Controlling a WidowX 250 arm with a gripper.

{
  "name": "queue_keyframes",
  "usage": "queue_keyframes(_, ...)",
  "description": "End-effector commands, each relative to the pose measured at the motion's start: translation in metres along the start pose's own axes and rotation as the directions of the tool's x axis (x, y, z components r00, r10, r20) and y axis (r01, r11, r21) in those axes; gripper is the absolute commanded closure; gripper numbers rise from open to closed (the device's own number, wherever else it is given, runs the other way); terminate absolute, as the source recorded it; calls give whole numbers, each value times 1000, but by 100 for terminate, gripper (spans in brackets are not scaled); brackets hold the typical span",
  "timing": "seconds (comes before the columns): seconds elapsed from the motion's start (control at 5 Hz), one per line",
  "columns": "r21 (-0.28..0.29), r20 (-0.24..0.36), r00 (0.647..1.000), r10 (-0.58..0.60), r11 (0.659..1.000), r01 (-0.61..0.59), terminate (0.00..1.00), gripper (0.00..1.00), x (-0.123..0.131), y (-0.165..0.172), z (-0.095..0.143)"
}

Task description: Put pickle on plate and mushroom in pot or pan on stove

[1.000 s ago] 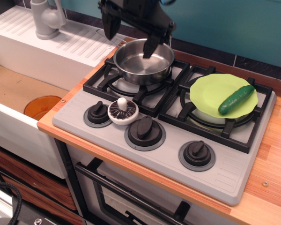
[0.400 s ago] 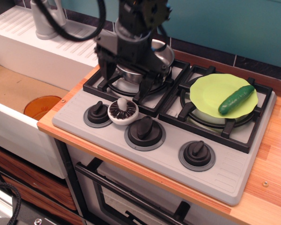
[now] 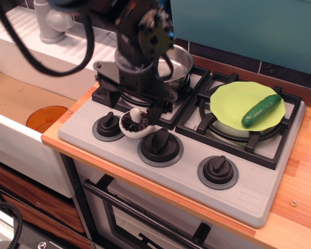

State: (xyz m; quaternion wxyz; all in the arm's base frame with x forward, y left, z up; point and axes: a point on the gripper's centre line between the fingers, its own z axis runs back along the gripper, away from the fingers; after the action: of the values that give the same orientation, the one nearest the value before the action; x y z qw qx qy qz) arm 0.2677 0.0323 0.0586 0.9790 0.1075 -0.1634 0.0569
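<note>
The pickle (image 3: 261, 109), dark green and bumpy, lies on the right side of the lime-green plate (image 3: 233, 102), which rests on the right burner grate. The mushroom (image 3: 133, 123) lies gills-up on the grey stove (image 3: 249, 192) between the left and middle knobs. My gripper (image 3: 133, 107) is open, its two black fingers straddling the mushroom from just above, one finger (image 3: 155, 112) at its right edge. The steel pan (image 3: 179, 63) sits on the left burner, mostly hidden behind my arm.
Three black knobs (image 3: 217, 170) line the stove front. An orange disc (image 3: 46, 118) lies in the sink at left, with a grey faucet (image 3: 51, 21) and white drainboard behind. Wooden counter edge (image 3: 300, 171) lies at right.
My gripper has come down and forward from above the pan to just over the mushroom, staying open. The pickle, plate and mushroom have not moved.
</note>
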Motion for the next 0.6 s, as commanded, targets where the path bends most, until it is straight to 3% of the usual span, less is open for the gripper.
queue_keyframes(0.0,-15,82,996,38,999,-37,0,0,3,-5,-5)
queue_keyframes(0.4,-33,110,993,47,998,-44,0,0,4,-11,-19)
